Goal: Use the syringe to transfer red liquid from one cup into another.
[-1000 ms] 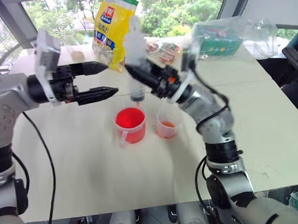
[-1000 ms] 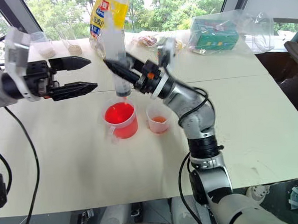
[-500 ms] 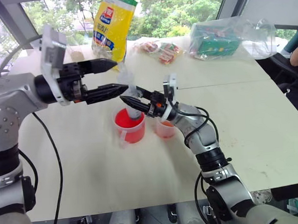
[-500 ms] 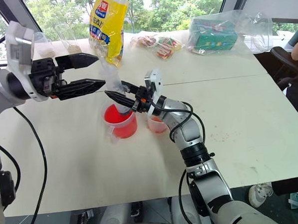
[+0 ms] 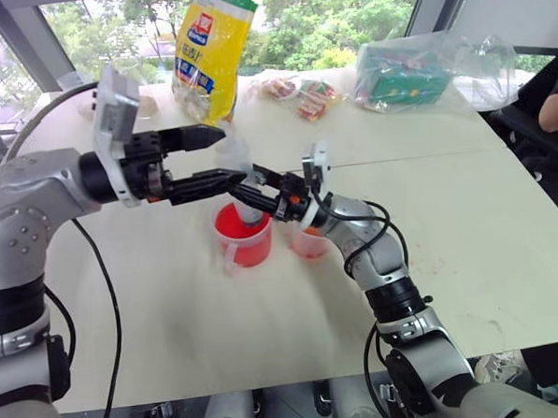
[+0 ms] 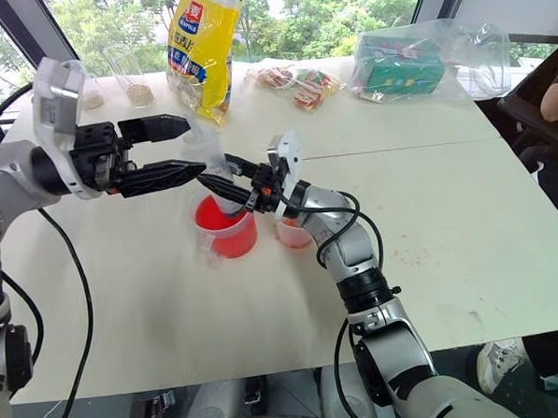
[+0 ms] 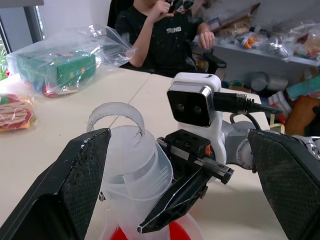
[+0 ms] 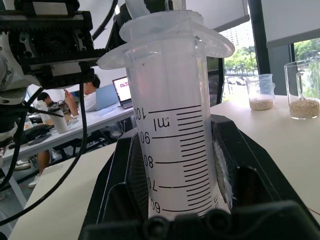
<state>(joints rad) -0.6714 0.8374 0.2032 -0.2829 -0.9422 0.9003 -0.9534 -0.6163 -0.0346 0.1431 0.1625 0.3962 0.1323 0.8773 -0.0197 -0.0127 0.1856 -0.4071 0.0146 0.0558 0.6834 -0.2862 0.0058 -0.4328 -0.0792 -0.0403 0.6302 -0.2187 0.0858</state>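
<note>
The syringe [image 8: 170, 150] stands upright with its lower end inside the handled cup [image 5: 245, 239] of red liquid [image 6: 221, 215]. My right gripper [image 5: 250, 187] is shut on the barrel, just above the cup's rim. My left gripper [image 5: 232, 153] is open and reaches in from the left, one finger [image 7: 75, 190] on each side of the syringe's top [image 7: 125, 150]. The smaller handleless cup [image 5: 309, 241], tinted orange-red at its base, stands on the table right of the red cup, under my right wrist.
A yellow bag [image 5: 210, 49], snack packets [image 5: 301, 91] and a green box in clear plastic [image 5: 403, 71] lie along the table's far side. Two cups of grains [image 6: 137, 85] stand at the far left. A person [image 7: 170, 35] sits beyond the table.
My right gripper has come down with the syringe, putting its tip into the red cup. My left gripper has moved right, up to the syringe's top.
</note>
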